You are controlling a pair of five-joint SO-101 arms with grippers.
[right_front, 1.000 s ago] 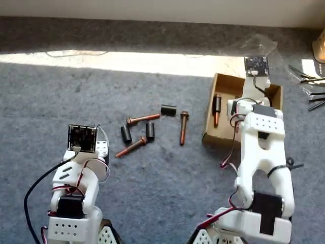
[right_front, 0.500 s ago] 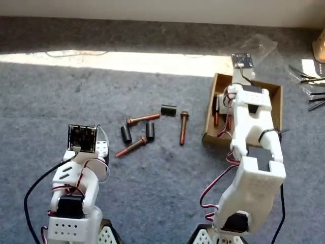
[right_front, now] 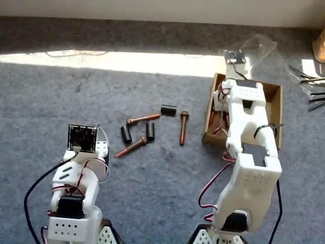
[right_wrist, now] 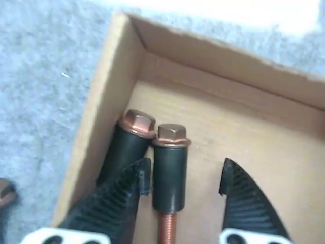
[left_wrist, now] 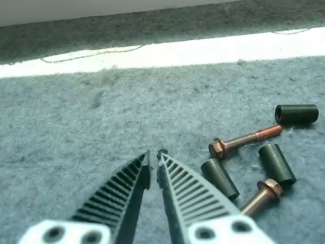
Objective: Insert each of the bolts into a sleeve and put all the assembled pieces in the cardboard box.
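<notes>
High view: within the last second the right arm had been lowered into the cardboard box from directly above it, while the left arm had been kept where it was. Three bare bolts and three empty sleeves were left lying on the grey surface, ahead of the left arm. A sunlit band was cast across the far side of the surface, and a clear plastic bag was seen beyond the box.

Left wrist view: the left pincer was held clenched on nothing, with only a sliver between its tips, well above the surface. Two sleeves and two bolts lay ahead of it and off to the side, near but untouched, with the third sleeve farther out.

Right wrist view: the right pincer was held released, its jaws spread wide, inside the box. One assembled piece lay between the jaws, close to one finger and apart from the other. A second assembled piece lay just outside that finger, touching the first and resting against the box wall. The lowering was therefore judged to be a delivery, with three pairs left to be assembled.
</notes>
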